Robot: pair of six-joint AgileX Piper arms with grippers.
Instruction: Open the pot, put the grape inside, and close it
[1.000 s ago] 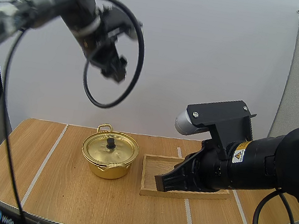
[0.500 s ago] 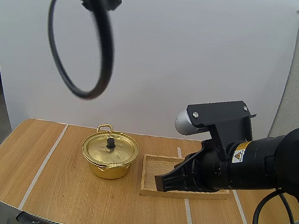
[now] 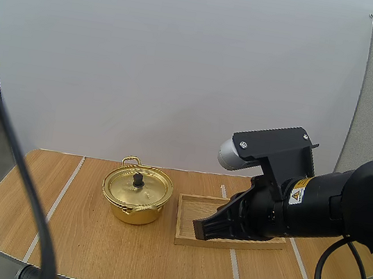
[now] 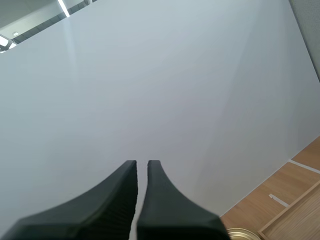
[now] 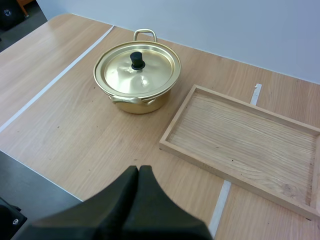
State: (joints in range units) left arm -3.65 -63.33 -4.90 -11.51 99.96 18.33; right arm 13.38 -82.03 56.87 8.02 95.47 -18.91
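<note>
High view: the worktop (image 3: pixel 81 236) spreads below the right gripper (image 3: pixel 201 227), which hangs low by the pot-side end of the wooden tray (image 3: pixel 180 216). Its fingers are pressed together into one dark wedge and hold nothing. The left gripper (image 4: pixel 142 165) is raised high and well apart from everything. Only a thin slit shows between its fingers, so it too is nearly closed on nothing.

The pot (image 3: pixel 134 207) stands on the worktop ahead of the right gripper and off to its left, just beside the tray but not touching it. From the left gripper it lies far below. The lid (image 3: pixel 126 188) sits flat on the rim, with its small black knob (image 3: pixel 138 179) upright at the centre.

With the lid on, the step in hand looks like opening the pot, and the right gripper seems the nearer one for it. I would spread the fingers before going down, not at the knob. I would then centre them over the knob from straight above and close low on its stem. The knob is small and the lid glossy, so an off-centre pinch could slip or tilt the lid. A straight lift should clear the rim without dragging the light pot sideways.
</note>
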